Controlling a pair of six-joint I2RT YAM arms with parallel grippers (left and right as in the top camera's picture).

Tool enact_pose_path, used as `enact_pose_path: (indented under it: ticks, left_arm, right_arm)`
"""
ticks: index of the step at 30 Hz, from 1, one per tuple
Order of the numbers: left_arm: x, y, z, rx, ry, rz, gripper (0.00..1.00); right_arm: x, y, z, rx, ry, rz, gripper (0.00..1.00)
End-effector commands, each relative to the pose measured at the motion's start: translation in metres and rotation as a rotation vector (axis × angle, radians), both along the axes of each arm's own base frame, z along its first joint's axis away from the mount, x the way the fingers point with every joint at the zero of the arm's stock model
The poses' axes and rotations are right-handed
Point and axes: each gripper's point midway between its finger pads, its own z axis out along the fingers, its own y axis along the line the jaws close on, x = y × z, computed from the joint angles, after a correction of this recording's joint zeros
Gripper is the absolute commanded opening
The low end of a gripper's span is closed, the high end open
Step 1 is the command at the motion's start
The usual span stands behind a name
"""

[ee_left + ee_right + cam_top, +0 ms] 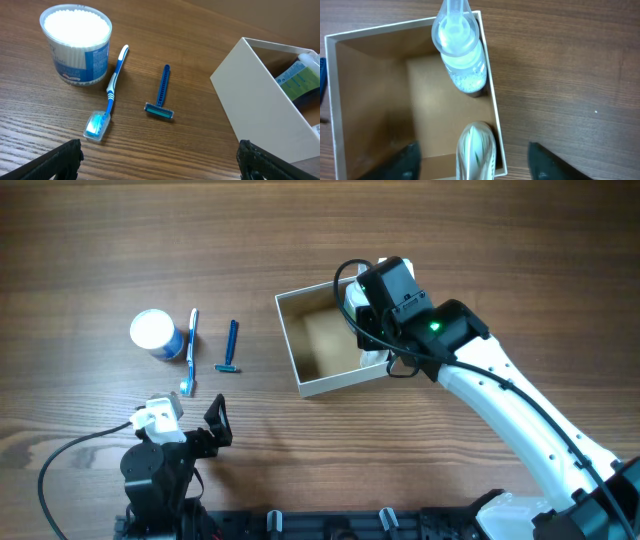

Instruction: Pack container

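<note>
We saw the square white-walled cardboard container (318, 340) near the middle of the wooden tabletop (520, 240), with a clear plastic bottle (460, 45) against its 3 o'clock wall. The right claw (476, 162) hung above it (fingers wide apart, empty). The left claw (160, 167), at 7 o'clock, gaped too.

Bench (480, 240): brown wood grain is noted throughout, the finish matt with a faint sheen. Container (340, 382): the outer walls are recorded as smooth white card, the interior as plain tan cardboard, matt and unprinted. Jar (157, 333), toothbrush (190, 350) and razor (231, 345) are taken for smooth plastic, the jar wall clear under a blue printed label and the brush head capped in clear glossy plastic; a bottle (462, 55) of clear glossy plastic is also logged.
</note>
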Motion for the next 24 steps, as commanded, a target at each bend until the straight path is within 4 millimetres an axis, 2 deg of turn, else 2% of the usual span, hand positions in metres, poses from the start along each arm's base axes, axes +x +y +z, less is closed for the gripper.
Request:
enact_pose_path:
  ticks: [1,3,5,6,8,11,14,15,16,17,20,21,24]
  left_arm:
    - [0.0,-0.002,0.0,0.012,-0.009,-0.018,1.0]
    - [0.0,-0.002,0.0,0.012,-0.009,-0.018,1.0]
    - [0.0,-0.002,0.0,0.012,-0.009,-0.018,1.0]
    - [0.0,-0.002,0.0,0.012,-0.009,-0.018,1.0]
    - [0.0,-0.002,0.0,0.012,-0.009,-0.018,1.0]
    - [0.0,-0.002,0.0,0.012,-0.009,-0.018,1.0]
    - [0.0,-0.002,0.0,0.012,-0.009,-0.018,1.0]
    - [0.0,-0.002,0.0,0.012,-0.009,-0.018,1.0]
    - [0.0,-0.002,0.0,0.012,-0.009,-0.018,1.0]
    - [0.0,-0.002,0.0,0.012,-0.009,-0.018,1.0]
    - [0.0,-0.002,0.0,0.012,-0.009,-0.018,1.0]
    - [0.0,-0.002,0.0,0.012,-0.009,-0.018,1.0]
    - [0.0,-0.002,0.0,0.012,-0.009,-0.018,1.0]
  right_arm:
    - [0.003,-0.001,0.054,0.083,-0.127,-0.007,0.83]
    - [-0.001,-0.015,0.078,0.124,-0.175,-0.047,0.89]
    - [-0.007,-0.04,0.093,0.161,-0.197,-0.138,0.94]
    - [-0.01,-0.059,0.099,0.179,-0.204,-0.205,0.98]
    - [-0.017,-0.09,0.107,0.226,-0.2,-0.312,1.0]
    - [-0.022,-0.114,0.107,0.301,-0.161,-0.37,0.98]
    - [-0.024,-0.138,0.087,0.274,-0.079,-0.435,0.83]
    - [-0.023,-0.143,0.077,0.256,-0.045,-0.449,0.67]
    - [-0.021,-0.146,0.064,0.238,-0.006,-0.458,0.46]
    - [-0.02,-0.148,0.053,0.224,0.027,-0.463,0.33]
    - [-0.012,-0.145,0.013,0.205,0.139,-0.476,0.09]
    - [-0.009,-0.142,-0.003,0.206,0.185,-0.472,0.04]
    - [-0.006,-0.125,-0.047,0.244,0.324,-0.436,0.04]
